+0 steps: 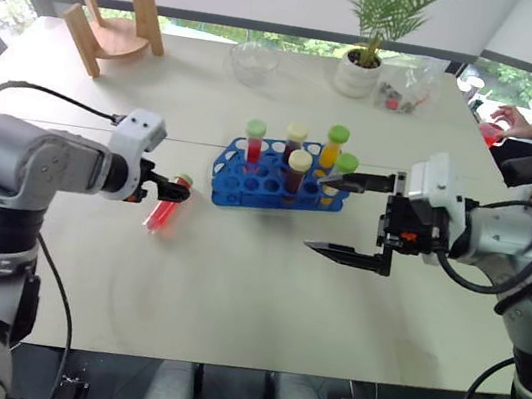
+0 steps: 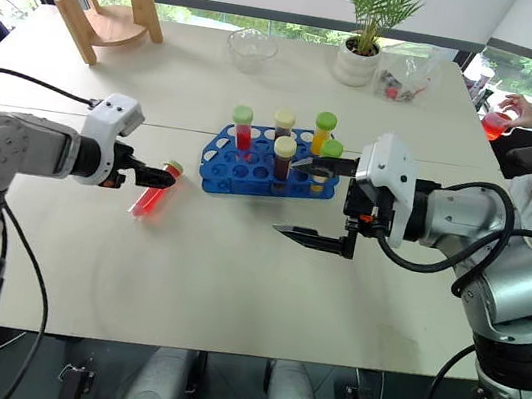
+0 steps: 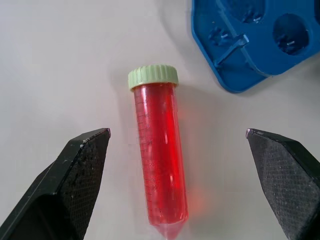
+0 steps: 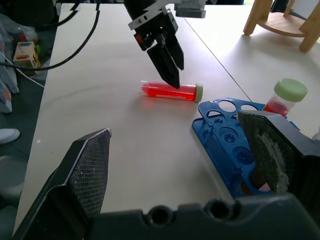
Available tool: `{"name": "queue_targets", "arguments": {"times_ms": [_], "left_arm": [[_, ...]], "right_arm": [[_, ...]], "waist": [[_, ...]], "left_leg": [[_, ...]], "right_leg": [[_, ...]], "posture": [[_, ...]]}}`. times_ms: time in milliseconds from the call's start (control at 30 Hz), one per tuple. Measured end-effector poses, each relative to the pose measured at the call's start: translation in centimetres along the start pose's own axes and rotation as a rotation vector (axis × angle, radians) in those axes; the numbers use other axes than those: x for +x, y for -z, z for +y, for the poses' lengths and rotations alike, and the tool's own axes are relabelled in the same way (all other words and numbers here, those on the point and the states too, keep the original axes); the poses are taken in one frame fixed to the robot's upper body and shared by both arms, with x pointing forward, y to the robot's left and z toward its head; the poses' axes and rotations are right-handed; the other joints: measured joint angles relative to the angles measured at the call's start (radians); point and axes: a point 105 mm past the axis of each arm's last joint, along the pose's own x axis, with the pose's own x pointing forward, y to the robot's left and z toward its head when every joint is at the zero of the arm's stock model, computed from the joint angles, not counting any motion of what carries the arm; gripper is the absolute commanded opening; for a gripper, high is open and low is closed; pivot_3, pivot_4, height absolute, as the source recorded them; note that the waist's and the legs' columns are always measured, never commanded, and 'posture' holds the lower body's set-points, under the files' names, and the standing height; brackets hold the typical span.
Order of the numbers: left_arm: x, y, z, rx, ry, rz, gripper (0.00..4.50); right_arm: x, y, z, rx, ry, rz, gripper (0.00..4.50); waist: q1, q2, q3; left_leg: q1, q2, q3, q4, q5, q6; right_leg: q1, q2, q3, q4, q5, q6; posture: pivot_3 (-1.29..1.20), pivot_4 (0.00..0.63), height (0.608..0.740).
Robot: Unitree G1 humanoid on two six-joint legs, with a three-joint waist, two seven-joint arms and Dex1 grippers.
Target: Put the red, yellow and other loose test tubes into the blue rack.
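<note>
The left wrist view shows the red test tube [image 3: 159,155] lying flat on the counter [image 3: 60,60] between the left gripper [image 1: 175,192]'s spread fingers [image 3: 75,180] — untouched, its pale green cap toward the blue rack [image 1: 250,172]. From the head, five capped tubes stand upright in that rack. The right gripper [image 1: 349,218] hovers beside it, fingers wide apart and empty.

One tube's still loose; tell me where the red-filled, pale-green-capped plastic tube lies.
The red tube lies flat on the table, left of the blue rack, under the open left gripper.
</note>
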Motion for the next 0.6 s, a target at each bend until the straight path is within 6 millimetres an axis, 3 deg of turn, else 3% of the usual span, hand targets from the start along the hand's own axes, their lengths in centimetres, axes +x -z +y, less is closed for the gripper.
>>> {"name": "queue_targets", "arguments": {"times_ms": [433, 600], "left_arm": [[2.5, 1.7, 1.1, -0.081, -0.079, 0.088, 4.50], [3.1, 2.2, 2.2, -0.098, -0.128, 0.078, 2.18]], "right_arm": [[0.1, -0.2, 0.7, 0.025, 0.027, -0.003, 4.46], [-0.1, -0.1, 0.5, 0.029, 0.048, 0.007, 4.50]], "waist": [[-0.002, 0.000, 0.000], [0.000, 0.001, 0.000]], "left_leg": [[0.000, 0.000, 0.000, 0.000, 0.000, 0.000], [0.001, 0.000, 0.000, 0.000, 0.000, 0.000]], "right_leg": [[0.000, 0.000, 0.000, 0.000, 0.000, 0.000], [0.001, -0.001, 0.000, 0.001, 0.000, 0.000]], "posture": [[0.00, 0.150, 0.740], [0.00, 0.150, 0.740]]}}
